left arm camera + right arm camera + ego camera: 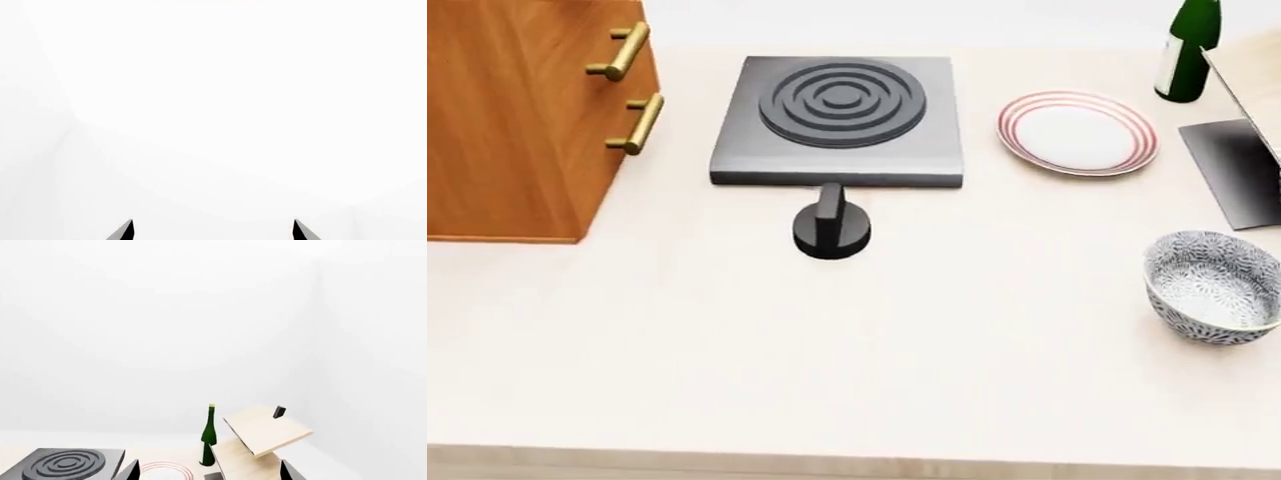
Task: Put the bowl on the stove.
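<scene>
Left gripper [213, 231] spread, aimed at blank wall; right gripper [210, 471] spread, raised level short of stove [63, 463]; bowl [1214, 287] untouched

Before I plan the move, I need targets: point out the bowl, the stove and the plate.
bowl [1217, 287]: head view, patterned inner wall.
stove [841, 100]: head view, ring burner.
plate [1077, 132]: head view, white centre.

A pale beige counter [694, 340] fills the head view, its front edge running along 6 o'clock. At 9 to 11 o'clock stands a wooden cabinet [521, 120] with two brass handles [627, 90]. Plain white walls [167, 330] rise behind, meeting in a corner. The light is bright and even, with soft shadows.
</scene>
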Controlling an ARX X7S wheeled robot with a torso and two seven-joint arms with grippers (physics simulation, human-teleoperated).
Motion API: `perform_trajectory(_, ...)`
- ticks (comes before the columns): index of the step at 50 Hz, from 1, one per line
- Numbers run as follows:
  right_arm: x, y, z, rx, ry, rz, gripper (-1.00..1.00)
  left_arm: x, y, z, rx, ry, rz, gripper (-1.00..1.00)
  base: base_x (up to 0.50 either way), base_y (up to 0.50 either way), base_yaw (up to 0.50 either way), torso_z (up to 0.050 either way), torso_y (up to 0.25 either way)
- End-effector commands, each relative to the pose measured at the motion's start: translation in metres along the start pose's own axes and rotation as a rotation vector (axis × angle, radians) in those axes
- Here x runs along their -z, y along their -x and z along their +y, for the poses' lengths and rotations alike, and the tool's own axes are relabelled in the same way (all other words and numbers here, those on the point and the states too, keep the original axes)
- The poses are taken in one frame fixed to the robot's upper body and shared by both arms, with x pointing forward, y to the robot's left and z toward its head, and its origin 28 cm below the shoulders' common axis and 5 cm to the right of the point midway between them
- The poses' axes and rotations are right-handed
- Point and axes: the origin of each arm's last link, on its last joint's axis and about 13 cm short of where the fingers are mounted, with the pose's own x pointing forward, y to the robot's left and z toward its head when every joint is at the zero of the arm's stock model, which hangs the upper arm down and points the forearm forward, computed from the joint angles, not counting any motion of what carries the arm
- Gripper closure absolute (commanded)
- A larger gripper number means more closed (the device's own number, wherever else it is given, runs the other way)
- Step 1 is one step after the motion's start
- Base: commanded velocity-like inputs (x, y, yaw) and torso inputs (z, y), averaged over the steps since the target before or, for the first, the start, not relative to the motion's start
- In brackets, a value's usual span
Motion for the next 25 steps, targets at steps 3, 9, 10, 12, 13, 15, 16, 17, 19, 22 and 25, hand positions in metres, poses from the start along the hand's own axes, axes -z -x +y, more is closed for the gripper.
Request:
perform_trajectory(3,0.0032,-0.0006,0.0028,-0.017,0.002,0.012,-1.00,-0.0017,-0.0003,-0.0006,0.006,0.017,-0.005,-1.00,0.00,0.50,0.00,0.000,0.000)
perform_trajectory(9,0.0030,-0.0001,0.0029,-0.018,-0.001,0.011,-1.00,-0.0021,-0.0002,-0.0008,0.010,0.018,-0.003,-1.00,0.00,0.50,0.00,0.000,0.000)
perform_trajectory(10,0.0032,0.0000,0.0032,-0.019,0.001,0.012,-1.00,-0.0024,-0.0003,-0.0008,0.010,0.017,-0.004,-1.00,0.00,0.50,0.00,0.000,0.000)
perform_trajectory(12,0.0032,-0.0001,0.0033,-0.018,0.000,0.009,-1.00,-0.0025,-0.0003,-0.0008,0.009,0.018,-0.004,-1.00,0.00,0.50,0.00,0.000,0.000)
perform_trajectory(13,0.0033,-0.0002,0.0033,-0.015,0.000,0.006,-1.00,-0.0025,-0.0003,-0.0008,0.009,0.018,-0.004,-1.00,0.00,0.50,0.00,0.000,0.000)
perform_trajectory(15,0.0049,-0.0015,0.0024,0.012,0.010,0.018,-1.00,-0.0026,-0.0004,-0.0008,0.008,0.018,-0.005,-1.00,0.00,0.00,0.00,0.000,0.000)
perform_trajectory(16,0.0054,-0.0012,0.0025,0.003,0.007,0.020,-1.00,-0.0025,-0.0004,-0.0007,0.007,0.019,-0.004,-1.00,0.00,0.00,0.00,0.000,0.000)
perform_trajectory(17,0.0059,-0.0008,0.0028,-0.001,0.017,0.023,-1.00,-0.0025,-0.0003,-0.0007,0.007,0.018,-0.004,-1.00,0.00,0.00,0.00,0.000,0.000)
perform_trajectory(19,0.0064,-0.0012,0.0037,-0.002,0.025,0.030,-1.00,-0.0025,-0.0001,-0.0008,0.008,0.019,-0.003,-1.00,0.00,0.00,0.00,0.000,0.000)
perform_trajectory(22,0.0063,-0.0015,0.0050,-0.017,0.038,0.036,-1.00,-0.0032,-0.0004,-0.0008,0.008,0.021,-0.006,-1.00,0.00,0.00,0.00,0.000,0.000)
perform_trajectory(25,0.0073,-0.0016,0.0049,-0.015,0.045,0.043,-1.00,-0.0033,-0.0004,-0.0005,0.005,0.023,-0.006,-1.00,0.00,0.00,0.00,0.000,0.000)
